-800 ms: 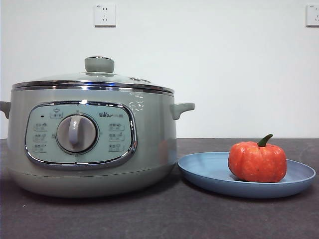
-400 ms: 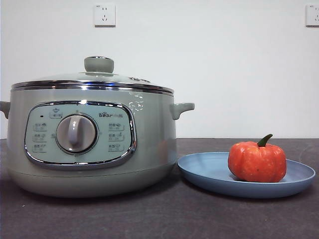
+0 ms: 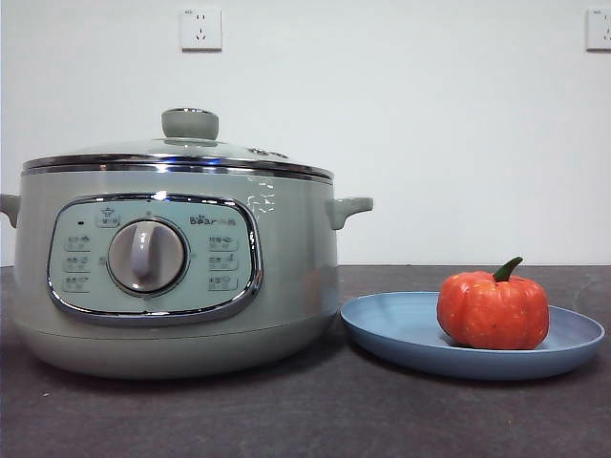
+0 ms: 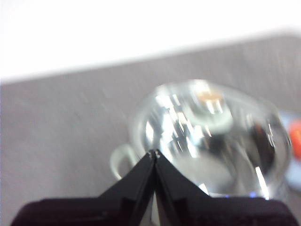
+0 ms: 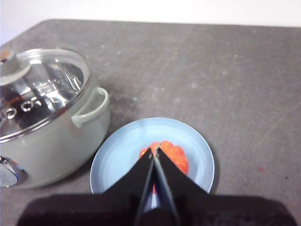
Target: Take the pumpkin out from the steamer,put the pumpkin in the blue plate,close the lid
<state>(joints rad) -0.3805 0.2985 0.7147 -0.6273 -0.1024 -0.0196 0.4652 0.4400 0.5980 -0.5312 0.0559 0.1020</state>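
The orange-red pumpkin with its green stem rests in the blue plate, to the right of the sage-green steamer. The glass lid with its green knob sits closed on the steamer. From the right wrist view, my right gripper hangs shut and empty high above the pumpkin and plate, with the steamer beside them. My left gripper is shut and empty, raised above the lid, which looks blurred. Neither gripper shows in the front view.
A dark grey table carries everything, with a white wall and two sockets behind. The steamer's side handle sticks out toward the plate.
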